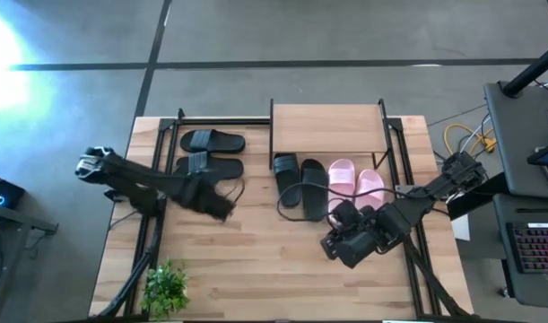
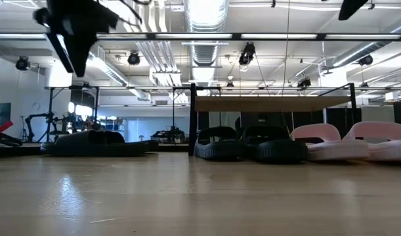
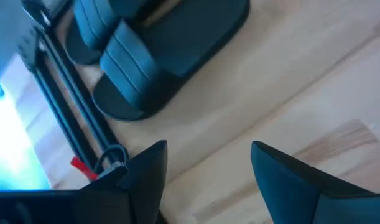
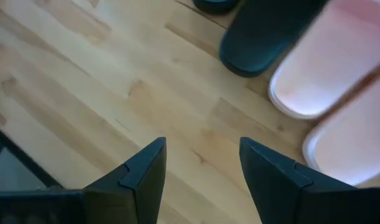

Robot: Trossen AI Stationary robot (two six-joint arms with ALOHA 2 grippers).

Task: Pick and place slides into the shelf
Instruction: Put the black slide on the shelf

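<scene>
L gripper (image 1: 221, 208), mid-left, jaws apart, empty, near black slides (image 1: 211, 153) for pickup. R gripper (image 1: 338, 247), lower right, jaws apart, empty, near pink slides (image 1: 354, 182) by shelf (image 1: 327, 126).

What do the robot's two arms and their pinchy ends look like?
Both arms are dark and jointed, with thin black cables. The left end effector and right end effector each have two flat, black, pointed fingers, like wedges. A small red tag shows beside the left one.
</scene>
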